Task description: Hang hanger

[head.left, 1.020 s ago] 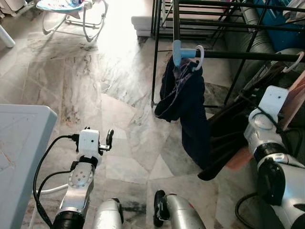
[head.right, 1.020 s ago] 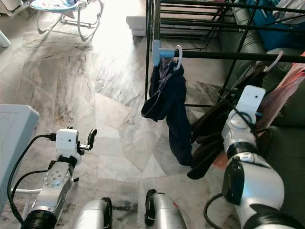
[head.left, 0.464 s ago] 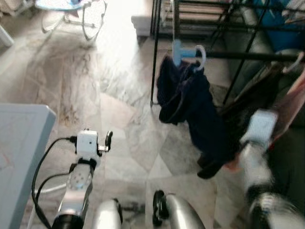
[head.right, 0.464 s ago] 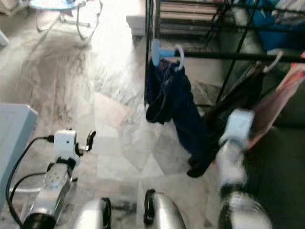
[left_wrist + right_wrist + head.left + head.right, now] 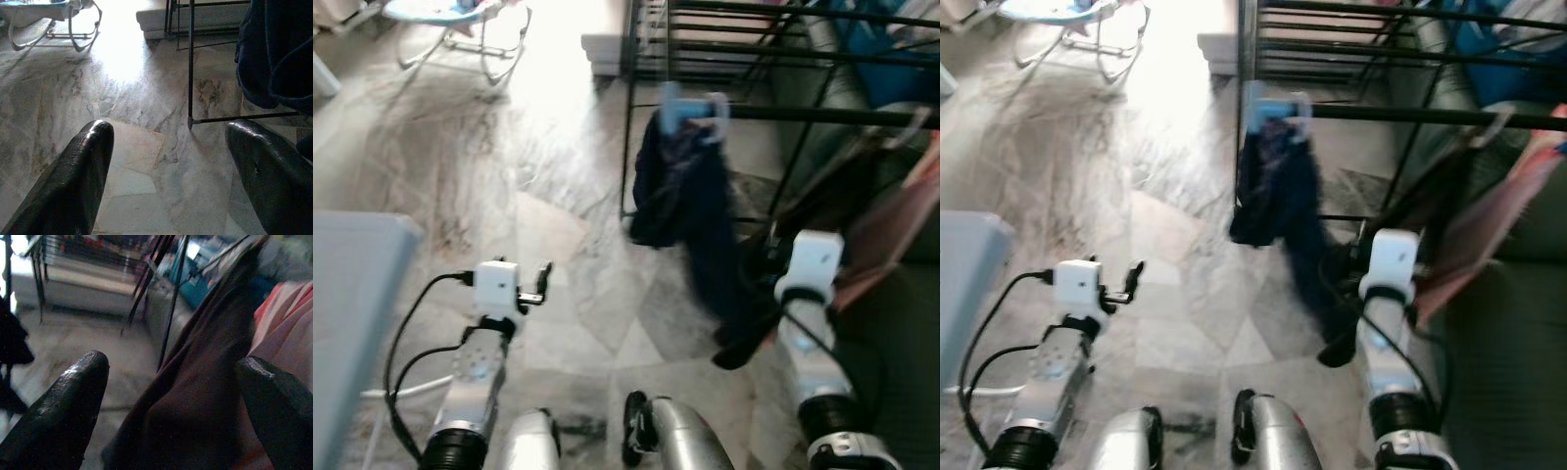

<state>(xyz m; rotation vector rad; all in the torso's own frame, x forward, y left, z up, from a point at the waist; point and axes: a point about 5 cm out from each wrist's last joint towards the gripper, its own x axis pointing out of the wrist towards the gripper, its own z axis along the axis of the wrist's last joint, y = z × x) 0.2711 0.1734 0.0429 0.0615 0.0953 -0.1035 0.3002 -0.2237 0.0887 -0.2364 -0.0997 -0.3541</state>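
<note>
**Hanger on the rail, both my grippers empty**

The white plastic hanger (image 5: 690, 108) hangs on the black metal drying rack (image 5: 822, 115), its hook over the front horizontal rail near the rack's left upright. Its long axis looks to run roughly along the rail, though blur makes this uncertain. A dark navy garment (image 5: 700, 206) is bunched on it and droops toward the grey marble floor (image 5: 509, 176).

Head views show the hanger up and ahead, between my two arms, well apart from both. My left gripper (image 5: 171, 171) is low over the floor, left of the garment. Its wrist view shows its fingers spread wide with nothing between them, plus the rack's foot and the garment's lower edge, not the hanger. My right gripper (image 5: 181, 406) is below the rail, right of the navy garment. Its wrist view shows its fingers apart and empty, and close ahead a dark brown garment (image 5: 205, 382) beside pink cloth (image 5: 288, 323) hanging on the rack. The head views also show a baby bouncer (image 5: 460, 24) far left.
</note>
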